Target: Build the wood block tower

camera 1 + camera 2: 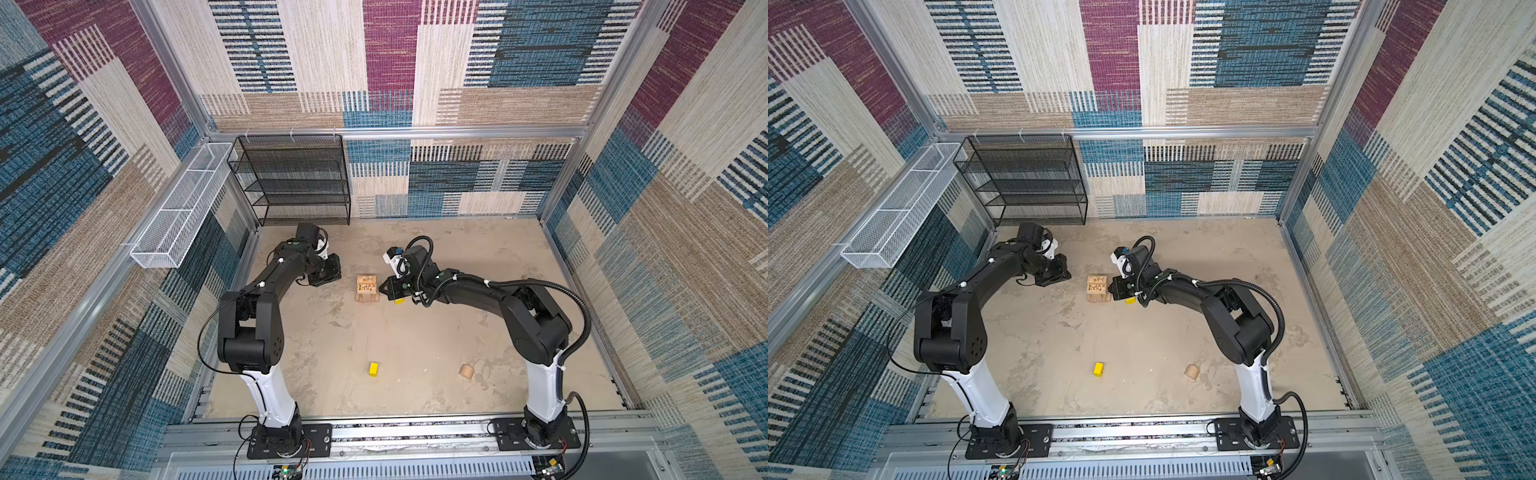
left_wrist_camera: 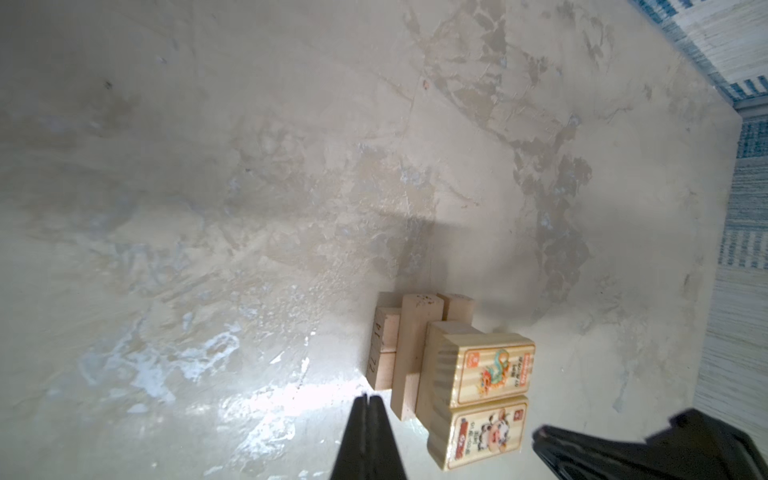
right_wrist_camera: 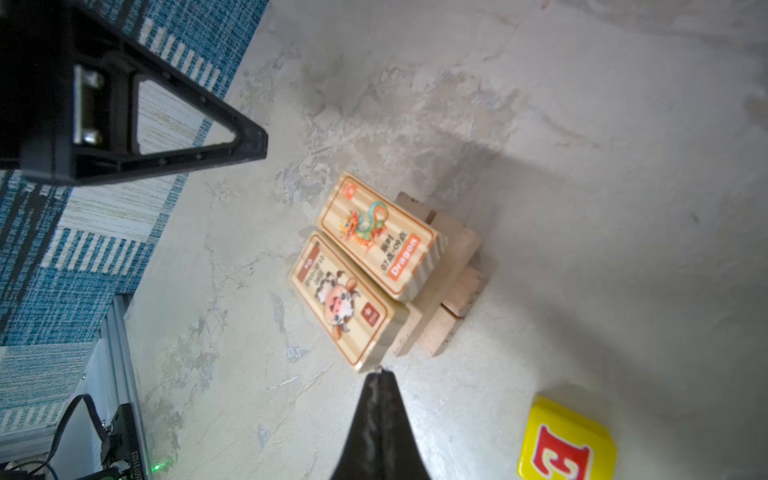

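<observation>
Tower sits mid-table between the two grippers: right gripper pressed together, empty, tip just beside its top layer; left gripper likewise pressed together, empty, near the opposite side.

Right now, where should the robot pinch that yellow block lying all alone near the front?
From straight above, at its middle, across the two long sides. The lone yellow block lies flat on the table, longer front to back than across, so the narrow way likely suits a pinch best. Nothing stands close, so there is room on either side.
</observation>
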You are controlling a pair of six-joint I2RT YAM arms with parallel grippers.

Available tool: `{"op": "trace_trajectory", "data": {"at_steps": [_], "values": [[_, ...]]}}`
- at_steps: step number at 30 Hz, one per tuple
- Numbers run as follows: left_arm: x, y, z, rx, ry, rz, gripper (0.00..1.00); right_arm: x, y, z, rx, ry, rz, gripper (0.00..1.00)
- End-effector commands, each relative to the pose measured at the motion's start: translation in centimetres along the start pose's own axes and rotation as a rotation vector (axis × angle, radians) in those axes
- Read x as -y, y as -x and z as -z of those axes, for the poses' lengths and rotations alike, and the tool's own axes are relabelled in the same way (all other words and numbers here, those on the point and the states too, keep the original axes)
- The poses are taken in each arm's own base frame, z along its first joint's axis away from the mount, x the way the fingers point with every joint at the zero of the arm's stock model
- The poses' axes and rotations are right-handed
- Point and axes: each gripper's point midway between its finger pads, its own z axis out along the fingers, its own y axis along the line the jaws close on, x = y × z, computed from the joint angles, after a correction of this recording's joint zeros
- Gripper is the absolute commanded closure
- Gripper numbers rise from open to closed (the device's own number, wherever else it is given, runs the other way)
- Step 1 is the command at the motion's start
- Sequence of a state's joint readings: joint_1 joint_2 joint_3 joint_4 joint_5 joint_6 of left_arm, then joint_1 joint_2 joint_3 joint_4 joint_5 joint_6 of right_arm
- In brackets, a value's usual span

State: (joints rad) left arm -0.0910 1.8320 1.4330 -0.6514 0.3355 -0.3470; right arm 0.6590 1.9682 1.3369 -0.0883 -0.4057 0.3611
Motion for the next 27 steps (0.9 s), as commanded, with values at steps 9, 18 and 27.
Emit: {"op": "trace_trajectory", "data": {"at_steps": [9,18,27], "values": [[0.2,1.6,5.7,0.145,0.095,-0.127,0.85,0.2,0.1,5.2,0.068,-0.117,0.048,0.63],[1.9,1.9,11.2,0.309,0.08,-0.235,0.64,0.0,-1.6,10.5,0.146,-0.174,0.035,0.37],[3.1,1.8,12.5,0.357,0.083,-0.283,0.67,3.1,-5.2,14.1,0.137,-0.352,-0.017,0.3]]}}
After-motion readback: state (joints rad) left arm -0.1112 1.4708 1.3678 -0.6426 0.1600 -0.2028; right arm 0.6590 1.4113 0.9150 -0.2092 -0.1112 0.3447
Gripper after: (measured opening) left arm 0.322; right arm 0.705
